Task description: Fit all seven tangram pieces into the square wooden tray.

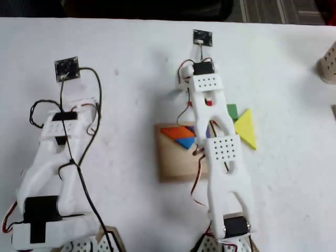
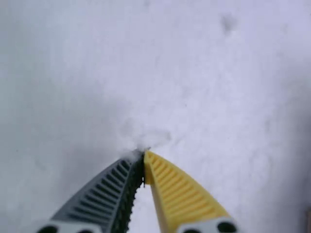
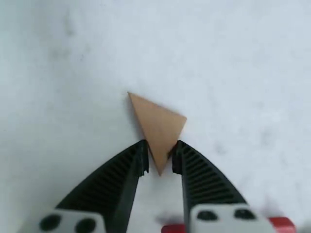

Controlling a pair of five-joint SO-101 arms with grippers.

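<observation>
Broadly, the white bench (image 1: 131, 63) carries everything, with the two white arms standing side by side on it. The left arm (image 1: 52, 157) is folded well away from the puzzle. Its grey and yellow jaws are closed tip to tip on nothing, just above bare bench surface.

The right arm (image 1: 223, 152) stretches away from its base straight across the puzzle area. It covers the right edge of the square wooden tray (image 1: 176, 165) and whatever lies under its links. Its black jaws are closed on one corner of a small tan triangle (image 3: 158, 124), which lies flat on the bench outside the tray.

The tray sits near the middle of the bench, left of the right arm. Inside it, against the far side, lie an orange piece (image 1: 175, 131) and a blue piece (image 1: 185, 142), touching each other. The near part of the tray floor is bare wood.

On the other side of the right arm, a yellow triangle (image 1: 245, 128) lies on the bench. A green piece (image 1: 232, 111) sits just beyond it, partly hidden by the arm.

A pale perforated object (image 1: 328, 63) stands at the bench's right edge, well apart from the tray. A black cable (image 1: 97, 92) loops over the left arm.
</observation>
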